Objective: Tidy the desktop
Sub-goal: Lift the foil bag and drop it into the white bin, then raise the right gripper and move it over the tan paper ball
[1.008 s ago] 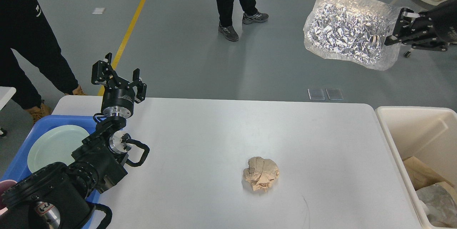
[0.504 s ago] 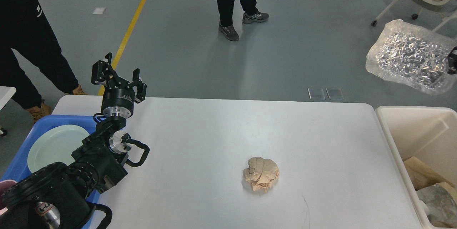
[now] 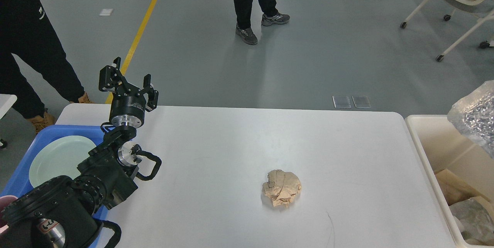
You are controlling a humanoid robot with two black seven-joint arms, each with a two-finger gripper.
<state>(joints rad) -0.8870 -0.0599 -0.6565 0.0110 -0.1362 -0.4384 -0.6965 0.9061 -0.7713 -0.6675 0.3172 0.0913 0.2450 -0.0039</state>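
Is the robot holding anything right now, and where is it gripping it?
The left pincer is open and empty. The right pincer is out of view, so whether it grips the foil bag cannot be told.

White desktop [image 3: 216, 155], tan paper ball [image 3: 281, 188], blue tray [image 3: 23, 174], pale-green plate [image 3: 58, 159].

Desktop [image 3: 216, 143]: paper ball [image 3: 281, 188] on it, right of centre, toward the near edge. Tray [image 3: 23, 170] at left edge, plate [image 3: 58, 159] inside. Bin [image 3: 428, 140] at right edge, scraps within; foil bag [image 3: 476, 118] above it.
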